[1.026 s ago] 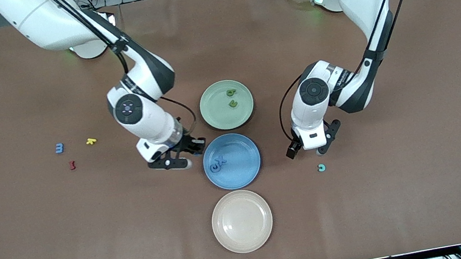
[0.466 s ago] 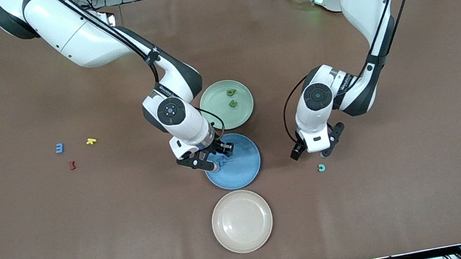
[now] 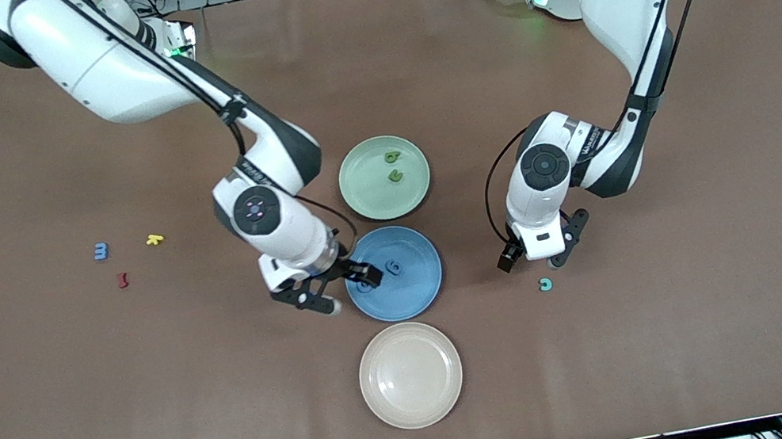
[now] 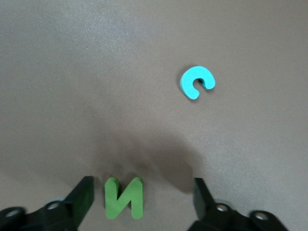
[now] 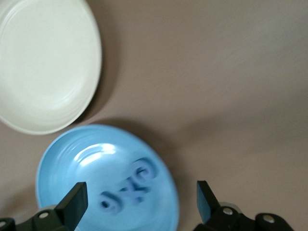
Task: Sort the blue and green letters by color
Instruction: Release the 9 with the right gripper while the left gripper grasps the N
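The left pincer stood spread directly over the green letter N, fingers flanking its width. The right pincer, spread and empty, hung at the blue plate's rim.

The front view looks down from high across the bench, facing both robot bases. The right wrist view looks close down on the blue plate and cream plate, both shared with the front view; the left wrist view hangs close over the green N and a teal C on the bench.
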{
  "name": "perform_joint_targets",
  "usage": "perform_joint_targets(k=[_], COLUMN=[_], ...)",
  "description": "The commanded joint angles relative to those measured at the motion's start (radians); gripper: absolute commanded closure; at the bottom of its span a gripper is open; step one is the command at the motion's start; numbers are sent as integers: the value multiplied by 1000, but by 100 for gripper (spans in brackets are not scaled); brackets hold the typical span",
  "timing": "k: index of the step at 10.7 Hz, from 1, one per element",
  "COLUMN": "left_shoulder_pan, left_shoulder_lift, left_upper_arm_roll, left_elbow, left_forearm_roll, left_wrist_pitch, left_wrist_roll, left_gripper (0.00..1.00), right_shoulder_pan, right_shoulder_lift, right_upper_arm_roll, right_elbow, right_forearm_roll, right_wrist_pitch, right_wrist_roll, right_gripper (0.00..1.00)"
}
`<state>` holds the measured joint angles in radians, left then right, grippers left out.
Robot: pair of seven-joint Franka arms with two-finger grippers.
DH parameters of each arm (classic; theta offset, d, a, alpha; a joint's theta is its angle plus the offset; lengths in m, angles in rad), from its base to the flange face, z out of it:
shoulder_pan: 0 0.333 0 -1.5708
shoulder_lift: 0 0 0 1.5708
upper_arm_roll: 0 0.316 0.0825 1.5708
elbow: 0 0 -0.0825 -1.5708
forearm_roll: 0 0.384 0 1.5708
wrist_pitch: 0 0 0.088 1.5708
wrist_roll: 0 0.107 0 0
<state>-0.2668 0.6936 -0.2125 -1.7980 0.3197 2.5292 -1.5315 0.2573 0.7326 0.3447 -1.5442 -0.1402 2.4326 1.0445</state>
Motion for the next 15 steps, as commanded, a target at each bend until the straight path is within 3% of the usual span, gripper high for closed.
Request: perform_joint_targets(k=[1,3,5,8,11,13,15], left_shoulder_pan=[5,6,9,-8,-20,-92,-184], left_shoulder_lift=[6,4,-2,-46,-78,-95,-106], left_upper_arm_roll=[-4,-4,-4,-22,-128,-139,-149], left_elbow=[0,2,2,3,9,9,16], left_forearm_roll=[25,25,27,24,15,15,13], left_wrist_pitch=[-10,-10,-10,-41,-61,-61,-61], left_wrist_roll=[-13,-12,-1,-2,-24,-71,-157], left_gripper=[100,100,100,100,100,100,100], right_shoulder_pan=[-206,-339,-442,-501,-503,-513,-515], right_shoulder_lift=[-255,-347,-464,-513,-526,-516,-500], right_upper_arm_roll=[57,57,50,-56,-175,-237,-260], right_elbow=[-264,-344,-489,-614,-746,-780,-781], right_forearm_roll=[-10,-4,-2,-4,-4,-2,-2], right_wrist_pitch=[-164,-373,-409,-376,-174,-104,-90], right_wrist_roll=[-140,-487,-650,-813,-913,-1015,-1032], right_gripper=[0,0,0,3,8,13,21])
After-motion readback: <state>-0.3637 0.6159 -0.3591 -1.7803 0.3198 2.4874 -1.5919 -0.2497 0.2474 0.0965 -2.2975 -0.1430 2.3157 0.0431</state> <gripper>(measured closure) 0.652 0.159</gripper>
